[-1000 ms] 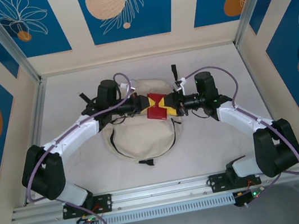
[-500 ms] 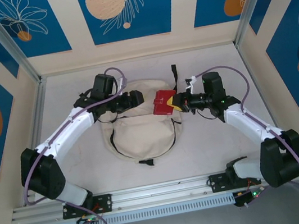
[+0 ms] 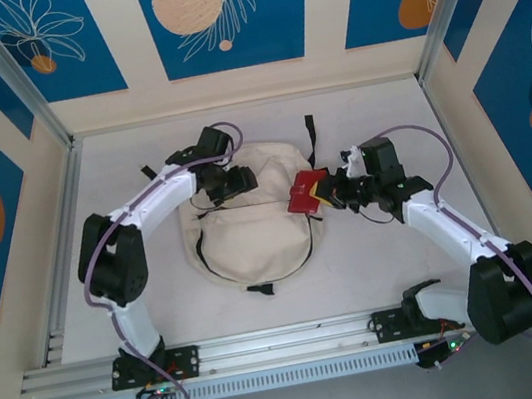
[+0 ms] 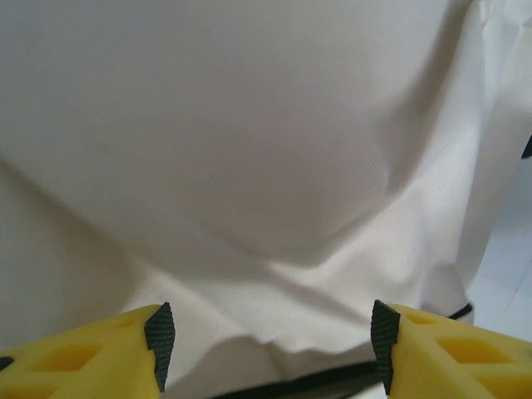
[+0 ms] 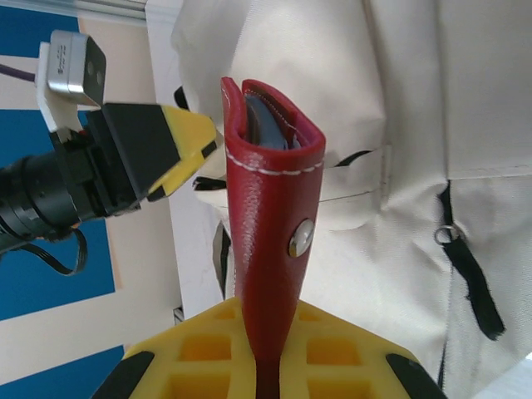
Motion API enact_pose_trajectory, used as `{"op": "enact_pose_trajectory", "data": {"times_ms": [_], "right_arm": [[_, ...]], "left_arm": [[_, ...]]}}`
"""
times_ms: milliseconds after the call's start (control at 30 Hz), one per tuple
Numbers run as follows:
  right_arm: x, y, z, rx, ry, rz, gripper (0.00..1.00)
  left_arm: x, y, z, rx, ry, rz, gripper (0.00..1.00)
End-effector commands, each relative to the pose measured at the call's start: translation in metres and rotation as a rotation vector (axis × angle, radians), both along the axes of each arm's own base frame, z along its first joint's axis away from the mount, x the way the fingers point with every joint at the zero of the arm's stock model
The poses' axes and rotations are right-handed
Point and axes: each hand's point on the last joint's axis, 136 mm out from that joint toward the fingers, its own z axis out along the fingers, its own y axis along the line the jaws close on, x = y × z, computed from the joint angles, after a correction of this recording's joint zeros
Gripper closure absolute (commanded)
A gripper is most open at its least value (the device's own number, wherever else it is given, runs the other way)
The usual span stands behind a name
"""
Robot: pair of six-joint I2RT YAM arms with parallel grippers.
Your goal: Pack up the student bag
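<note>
Blue panels with leaf drawings (image 3: 217,15) close the cell on three sides, and below them lies a pale table (image 3: 369,274). In the middle of this table, between the two arms, the student bag (image 3: 253,242) lies flat, with its front pocket facing up and its black straps (image 3: 310,130) toward the far wall. It is the largest thing on the table. I judge it to be light and very soft. In the left wrist view the student bag (image 4: 249,125) shows folds and hollows, so it will give way under a push and will probably not hold its mouth open by itself. A good place to take hold is, I think, the edge of the cloth beside a zipper line (image 3: 310,238), or a strap. A pinch in the flat middle would only lift a wrinkle.

The left gripper (image 3: 240,181) hovers over the far left part of the bag, its jaws wide apart and nothing between them. The right gripper (image 3: 320,194) is at the right edge of the bag, closed tight on one end of a red case (image 3: 301,197). This red case (image 5: 270,191) looks like smooth folded leather with a metal snap (image 5: 300,242). It seems stiffer than the bag but maybe slippery, so a firm grip is sensible. I cannot tell whether the bag's main opening is unzipped.
</note>
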Motion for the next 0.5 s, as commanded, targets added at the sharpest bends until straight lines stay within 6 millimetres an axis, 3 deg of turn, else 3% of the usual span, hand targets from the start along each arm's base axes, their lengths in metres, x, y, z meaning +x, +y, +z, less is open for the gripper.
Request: {"op": "enact_pose_trajectory", "data": {"times_ms": [0,167,467], "right_arm": [[-0.005,-0.004,-0.002,-0.006,-0.017,-0.017,0.95],[-0.006,0.0,0.0,0.024,-0.03,-0.01,0.95],[-0.007,0.001,-0.004,0.022,-0.029,-0.004,0.95]], "left_arm": [[0.003,-0.008,0.002,0.026,0.025,0.037,0.33],[-0.008,-0.019,-0.014,0.033,0.071,0.047,0.3],[-0.017,-0.001,-0.024,0.122,0.073,0.118,0.3]]}}
